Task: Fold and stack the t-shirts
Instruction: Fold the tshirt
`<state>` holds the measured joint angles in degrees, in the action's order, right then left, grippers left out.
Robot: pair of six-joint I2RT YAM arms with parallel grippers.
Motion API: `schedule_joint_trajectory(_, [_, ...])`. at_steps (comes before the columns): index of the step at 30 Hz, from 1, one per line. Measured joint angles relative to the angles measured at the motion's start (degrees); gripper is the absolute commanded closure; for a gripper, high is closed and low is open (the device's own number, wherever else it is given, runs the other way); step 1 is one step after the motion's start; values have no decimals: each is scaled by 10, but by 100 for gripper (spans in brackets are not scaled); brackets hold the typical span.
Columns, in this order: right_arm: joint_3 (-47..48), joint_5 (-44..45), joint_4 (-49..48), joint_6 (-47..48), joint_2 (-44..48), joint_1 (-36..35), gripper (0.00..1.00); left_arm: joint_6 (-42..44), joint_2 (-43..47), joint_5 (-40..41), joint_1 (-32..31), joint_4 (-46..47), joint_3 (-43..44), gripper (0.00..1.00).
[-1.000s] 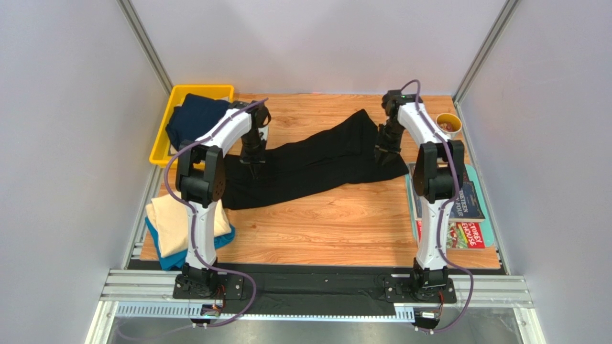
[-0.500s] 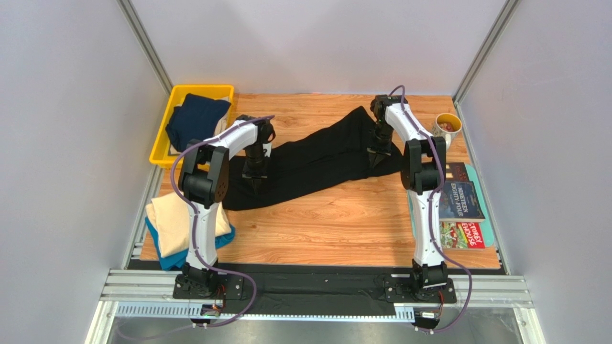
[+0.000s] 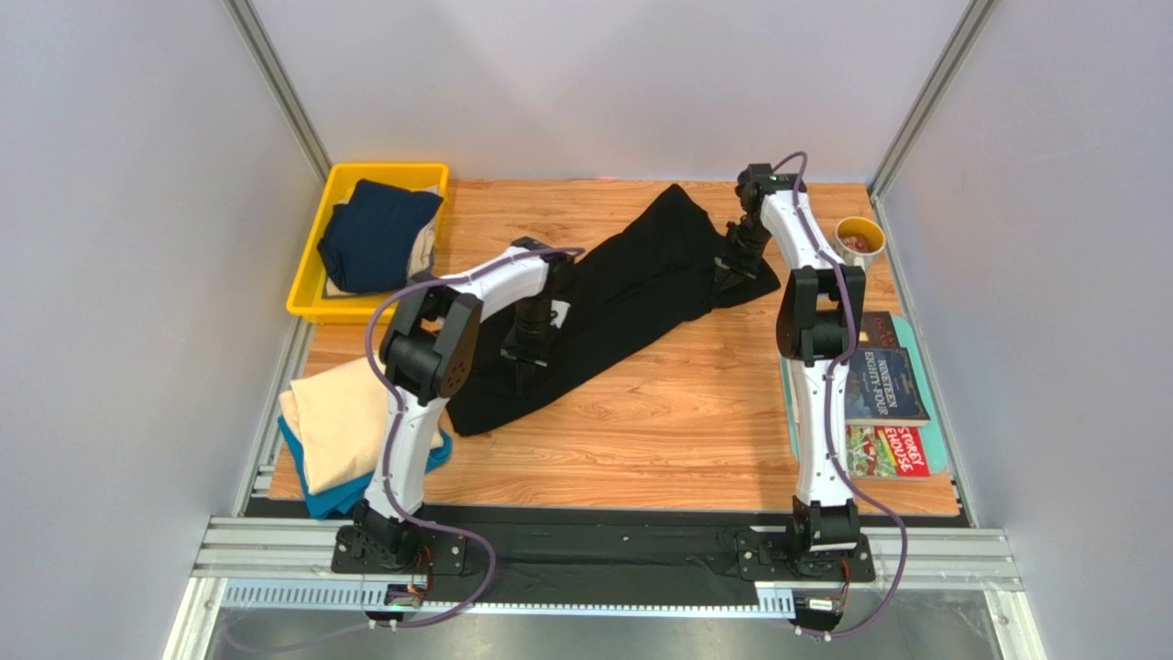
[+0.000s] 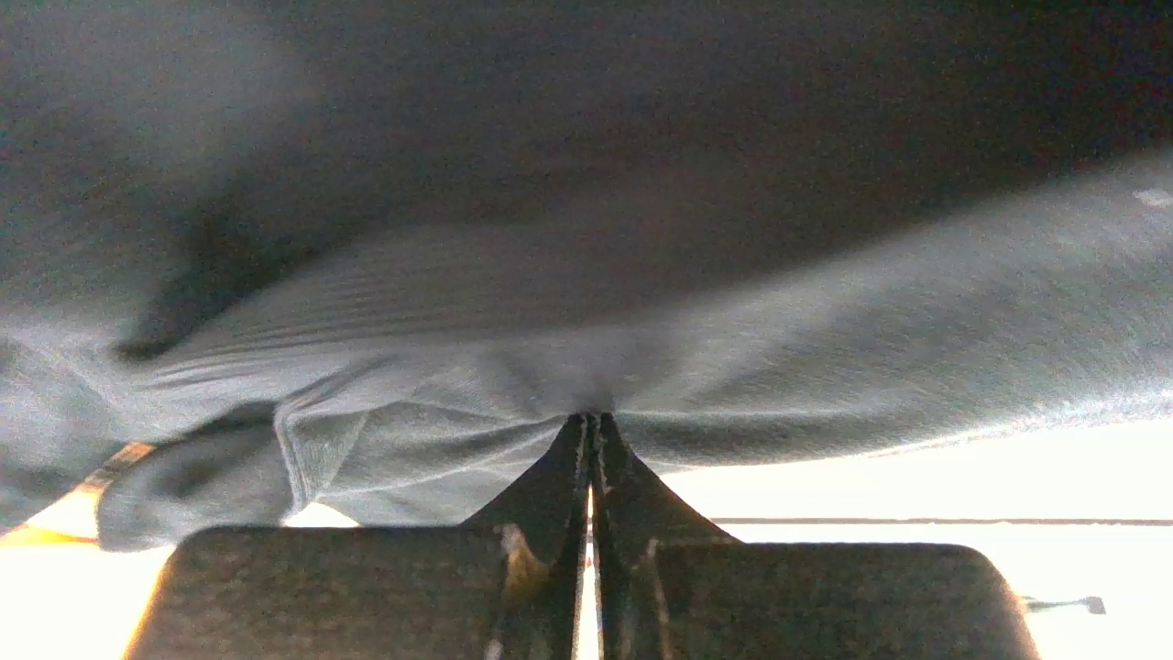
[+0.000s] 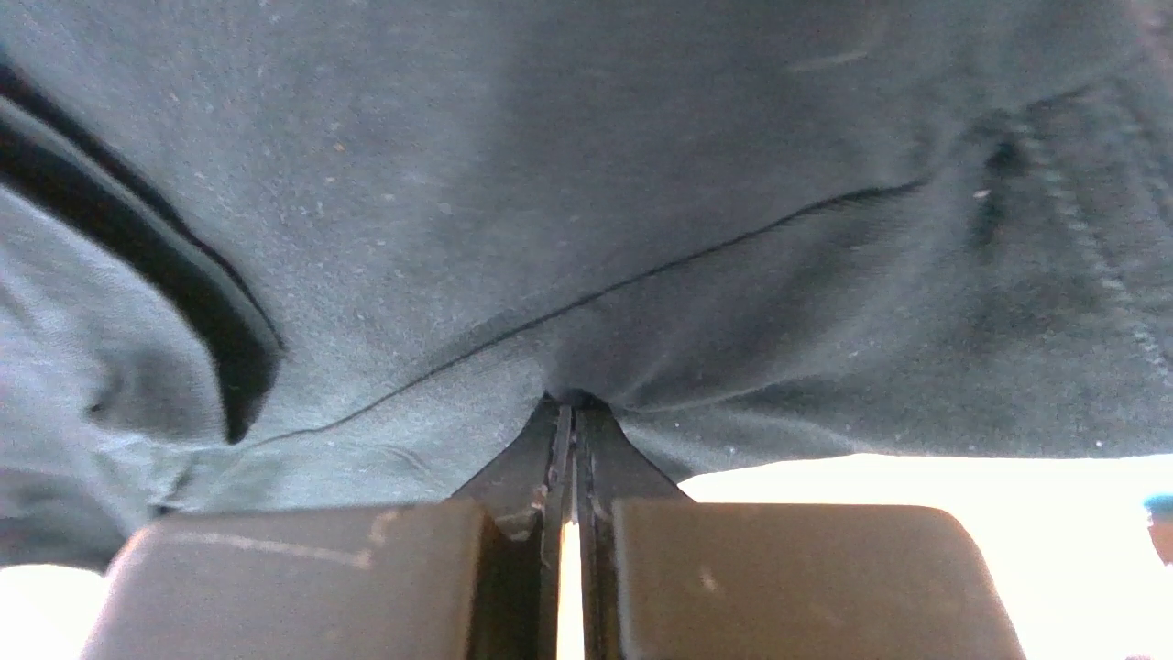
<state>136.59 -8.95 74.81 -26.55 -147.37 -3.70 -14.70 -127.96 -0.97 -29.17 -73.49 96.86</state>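
— Holding anything?
— Left gripper (image 4: 592,420) and right gripper (image 5: 567,403) have both just pinched shut on the black t-shirt (image 3: 633,282).
— And the shirt?
— Bunched diagonally across the table (image 3: 689,426), its left end dragged inward. The fold looks under way.

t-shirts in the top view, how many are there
5: a black t-shirt spread across the table, a navy one on a beige one in the yellow bin, a cream one stacked on a teal one at the near left edge. More may hide under these.
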Motion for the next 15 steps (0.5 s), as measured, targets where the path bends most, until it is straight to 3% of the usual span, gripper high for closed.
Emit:
schedule_joint_trajectory(6, [17, -58, -70, -12, -15, 22, 100, 7, -13, -16, -78, -15, 27, 100])
schedule_joint_trajectory(15, [46, -119, -170, -42, -45, 25, 100, 3, -13, -68, -123, -7, 38, 100])
